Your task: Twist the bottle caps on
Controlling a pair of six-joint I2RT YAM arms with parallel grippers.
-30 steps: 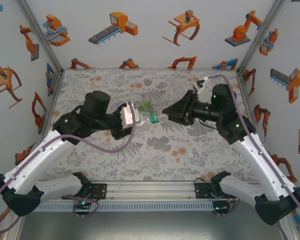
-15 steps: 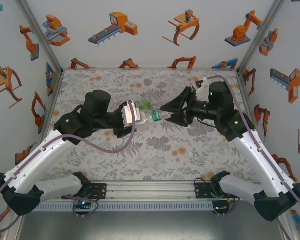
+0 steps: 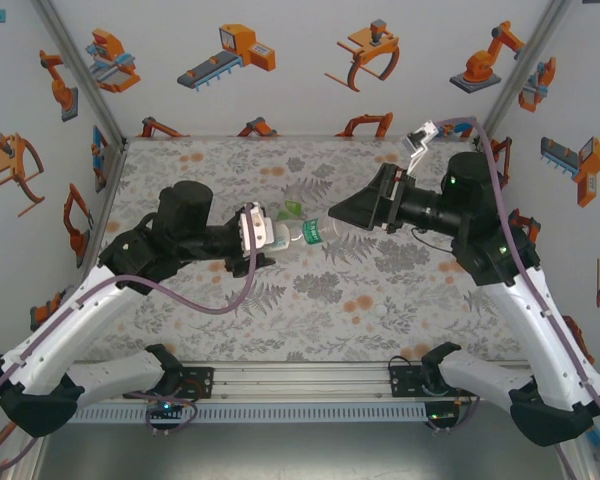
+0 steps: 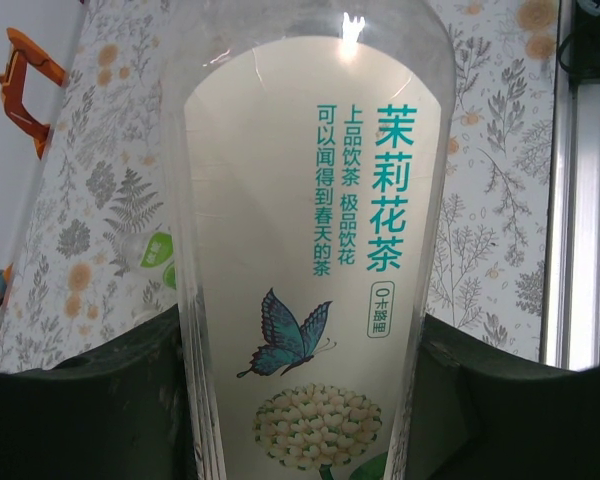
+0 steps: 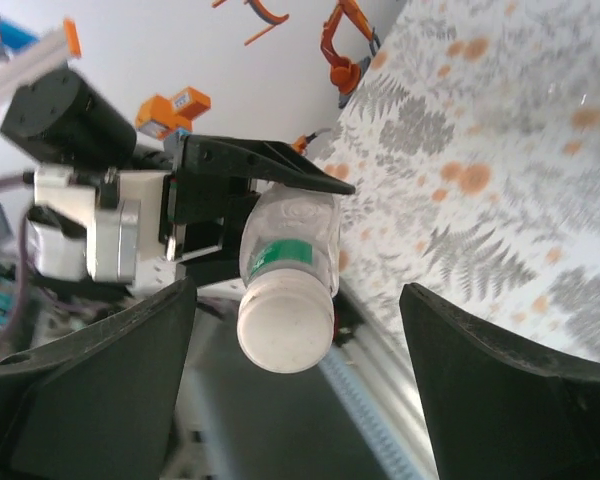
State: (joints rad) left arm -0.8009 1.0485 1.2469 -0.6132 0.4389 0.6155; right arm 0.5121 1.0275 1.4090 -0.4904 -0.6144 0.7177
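My left gripper (image 3: 263, 235) is shut on a clear bottle (image 3: 285, 234), held level above the mat with its neck toward the right. In the left wrist view the bottle's pale label with teal writing and a butterfly (image 4: 310, 250) sits between the jaws of the left gripper (image 4: 300, 330). A white cap (image 5: 285, 328) sits on the neck above a green band (image 5: 288, 252). My right gripper (image 3: 332, 217) is open just right of the cap. In the right wrist view its fingers (image 5: 90, 380) stand wide on either side, not touching. A green-tinted bottle (image 3: 293, 210) lies on the mat behind.
A floral mat (image 3: 310, 290) covers the table. An aluminium rail (image 3: 300, 380) runs along the near edge, also visible as the rail (image 4: 585, 200) in the left wrist view. Walls printed with orange robots (image 3: 230, 50) close in the back and both sides.
The right gripper, close around the cap before, has opened and drawn back to the right and upward. The left arm has risen slightly, still holding the bottle.
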